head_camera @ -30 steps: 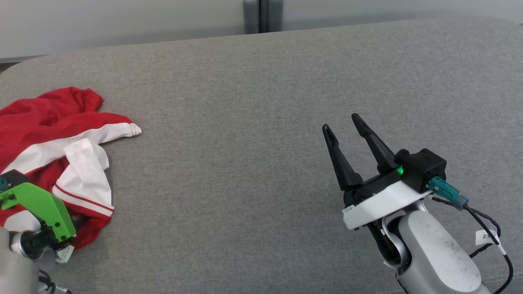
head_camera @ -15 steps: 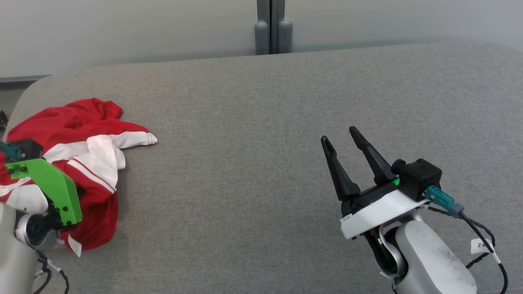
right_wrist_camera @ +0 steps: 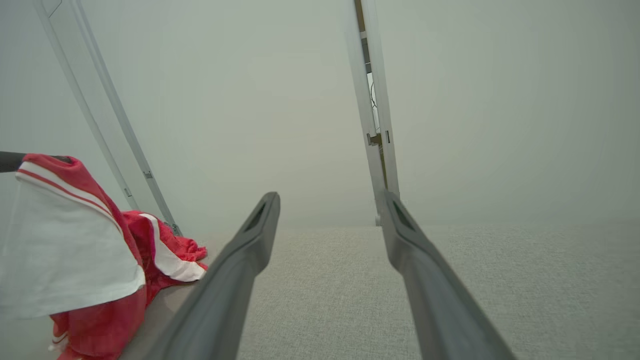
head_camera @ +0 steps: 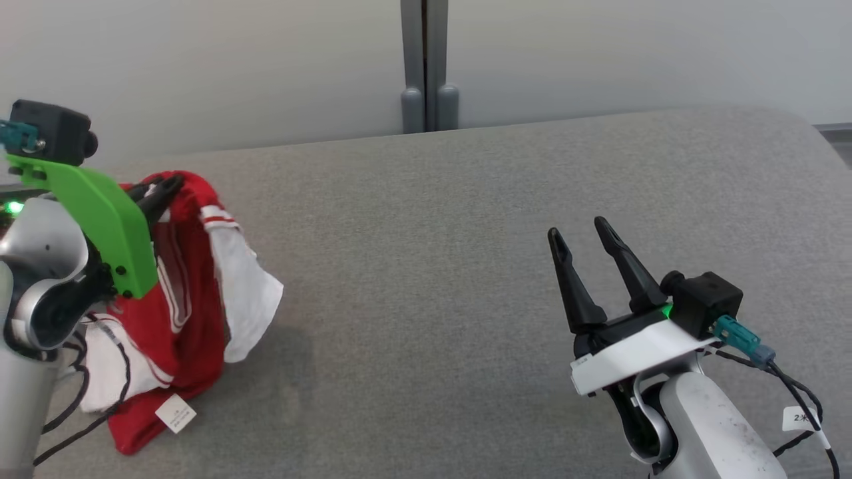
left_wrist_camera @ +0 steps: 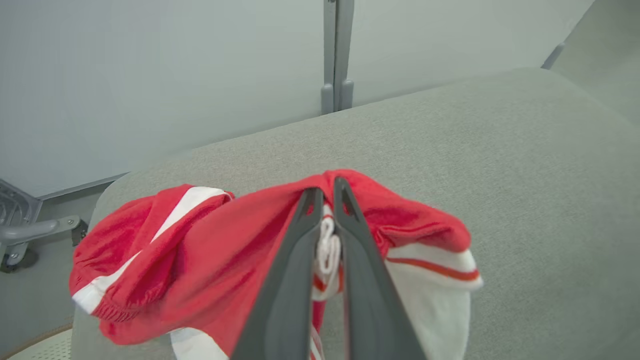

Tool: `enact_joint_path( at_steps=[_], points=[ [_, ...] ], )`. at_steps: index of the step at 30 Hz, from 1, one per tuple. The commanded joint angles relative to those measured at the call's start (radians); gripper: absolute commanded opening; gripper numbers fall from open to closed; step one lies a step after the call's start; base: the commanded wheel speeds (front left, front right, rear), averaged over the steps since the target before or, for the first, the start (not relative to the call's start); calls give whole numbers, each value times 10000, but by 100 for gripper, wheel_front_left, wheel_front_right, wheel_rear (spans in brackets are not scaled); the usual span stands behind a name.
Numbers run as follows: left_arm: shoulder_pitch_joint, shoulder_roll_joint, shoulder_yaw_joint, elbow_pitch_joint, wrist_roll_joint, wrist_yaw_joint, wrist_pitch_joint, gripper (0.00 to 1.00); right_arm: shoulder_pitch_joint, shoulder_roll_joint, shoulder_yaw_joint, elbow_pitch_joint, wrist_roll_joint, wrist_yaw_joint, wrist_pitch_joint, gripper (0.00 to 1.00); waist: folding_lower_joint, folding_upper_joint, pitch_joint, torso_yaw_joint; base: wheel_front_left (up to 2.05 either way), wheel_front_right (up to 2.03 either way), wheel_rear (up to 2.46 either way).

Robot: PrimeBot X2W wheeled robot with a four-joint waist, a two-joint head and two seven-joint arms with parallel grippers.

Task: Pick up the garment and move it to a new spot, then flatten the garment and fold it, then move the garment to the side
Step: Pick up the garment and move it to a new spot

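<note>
You're watching the left gripper with its tips sitting buried in a red fold of the garment, and in the head view the green bracket and the pale forearm are blocking the cloth's left part from you. The white label hanging low on the cloth is carrying print too small for you to read. In the right wrist view the garment is running off the left and bottom edges, and in the left wrist view it's spilling past the bottom edge.
</note>
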Motion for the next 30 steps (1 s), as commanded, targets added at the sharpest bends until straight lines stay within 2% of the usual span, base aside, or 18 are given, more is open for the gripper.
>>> enact_joint_path(
  at_steps=[1, 9, 18, 24, 30],
  points=[
    [-182, -144, -21, -323, -97, 27, 17, 0, 108, -15, -44, -30, -42, 1, -30, 100, 0, -1, -53, -462, 0, 0, 0],
    [-943, -1183, -137, -1446, -300, 29, -835, 0, -27, -76, -107, -47, -73, 1, -30, 100, 0, -1, 6, -1535, 0, 0, 0],
    [-1776, -2402, -241, -1157, -322, 41, -2152, 0, -134, -85, -81, -97, -6, 1, -31, 100, 0, -1, 372, -2473, 0, 0, 0],
    [-886, -3378, -723, 205, 487, 132, -3997, 0, -221, -85, -54, -121, 55, 1, -31, 100, 0, -1, 887, -2565, 0, 0, 0],
    [22, -4464, -1799, 3058, 1271, 54, -6098, 1, -400, -226, 102, -28, 96, 1, -31, 100, 0, -1, 1111, -2373, 0, 0, 0]
  ],
)
